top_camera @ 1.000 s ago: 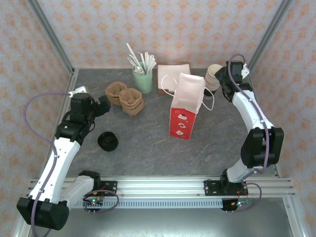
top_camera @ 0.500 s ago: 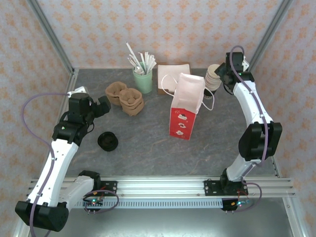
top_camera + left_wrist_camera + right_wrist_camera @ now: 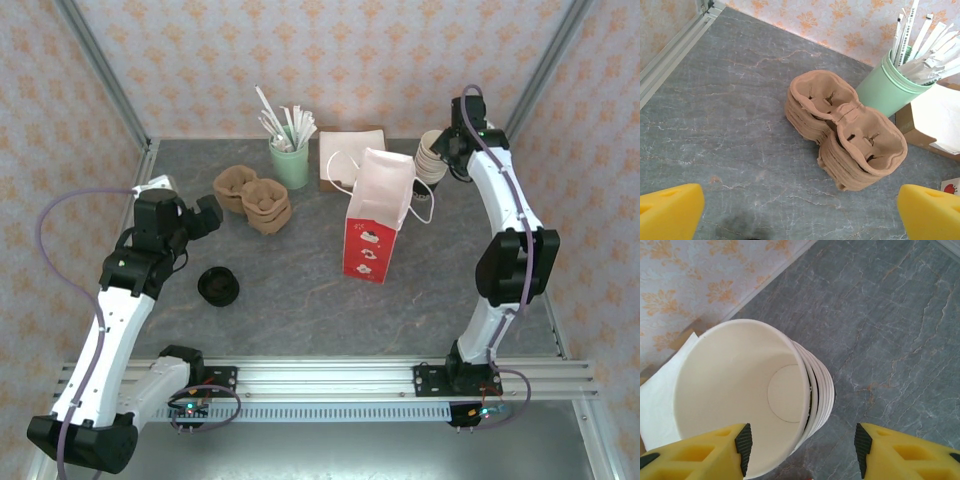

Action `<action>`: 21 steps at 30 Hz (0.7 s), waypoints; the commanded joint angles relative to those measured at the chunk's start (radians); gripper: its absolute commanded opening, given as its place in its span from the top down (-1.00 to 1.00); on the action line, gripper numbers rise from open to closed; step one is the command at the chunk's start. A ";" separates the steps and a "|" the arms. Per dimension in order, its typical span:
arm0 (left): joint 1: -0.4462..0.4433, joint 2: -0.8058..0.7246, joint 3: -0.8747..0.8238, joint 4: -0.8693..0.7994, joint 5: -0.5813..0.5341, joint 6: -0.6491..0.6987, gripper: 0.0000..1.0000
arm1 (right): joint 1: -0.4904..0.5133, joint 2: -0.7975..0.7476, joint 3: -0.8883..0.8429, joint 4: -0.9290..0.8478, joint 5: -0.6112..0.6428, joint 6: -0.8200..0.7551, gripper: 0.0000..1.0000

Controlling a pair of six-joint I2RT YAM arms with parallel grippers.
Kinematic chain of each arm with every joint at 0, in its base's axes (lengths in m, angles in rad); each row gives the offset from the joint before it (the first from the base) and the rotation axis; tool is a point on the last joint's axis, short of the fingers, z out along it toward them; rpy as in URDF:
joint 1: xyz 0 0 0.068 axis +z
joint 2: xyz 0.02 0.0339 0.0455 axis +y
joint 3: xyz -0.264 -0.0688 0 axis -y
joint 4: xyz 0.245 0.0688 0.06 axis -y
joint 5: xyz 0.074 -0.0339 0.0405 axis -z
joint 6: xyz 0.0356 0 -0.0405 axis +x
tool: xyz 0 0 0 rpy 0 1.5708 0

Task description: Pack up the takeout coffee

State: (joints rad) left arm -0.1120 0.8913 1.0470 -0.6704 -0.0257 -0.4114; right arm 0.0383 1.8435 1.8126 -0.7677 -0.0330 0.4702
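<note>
Grey marbled table point(image 3: 300, 300), orange-patterned wallpaper behind it. A low stack of black lids lies at the left of the overhead frame, well apart from the red-and-white paper bag point(image 3: 372, 225) upright at centre. From above only the lids read; no cup shows beneath them. The bag cuts off the front of the brown box point(image 3: 345, 150) behind it, and something dark by its handles is too small to name.

The left gripper point(image 3: 205, 214) hangs higher in the frame than the lids, jaws spread wide. In its wrist view just the yellow fingertips point(image 3: 670, 210) poke in at the bottom corners, with the pulp carriers point(image 3: 847, 135) and the mint cup point(image 3: 890, 82) of straws beyond.

Upper right, the right gripper point(image 3: 449, 148) is at the stack of cream cups point(image 3: 430, 160), its fingers hard to pick out overhead. Its wrist view shows the jaws apart, astride the top cup's near wall, one pad over the mouth and the other clear of the stack. Whether the inner pad touches, I can't tell.

Since a second ago the right arm has shifted slightly left, turning its gripper, and the left arm has eased slightly left. Lids and bag haven't moved.
</note>
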 commanded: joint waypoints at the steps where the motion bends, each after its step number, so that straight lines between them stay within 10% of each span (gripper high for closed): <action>1: -0.010 -0.018 0.026 -0.041 -0.005 0.016 -1.00 | -0.002 0.010 0.047 -0.045 0.002 -0.021 -0.18; 21: -0.012 -0.032 0.026 -0.052 -0.003 0.015 -1.00 | -0.002 0.082 0.153 -0.088 0.013 -0.064 0.10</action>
State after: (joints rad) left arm -0.1120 0.8825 1.0470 -0.6933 -0.0257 -0.4110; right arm 0.0383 1.9133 1.9163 -0.8211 -0.0341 0.4290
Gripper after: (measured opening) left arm 0.998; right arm 0.454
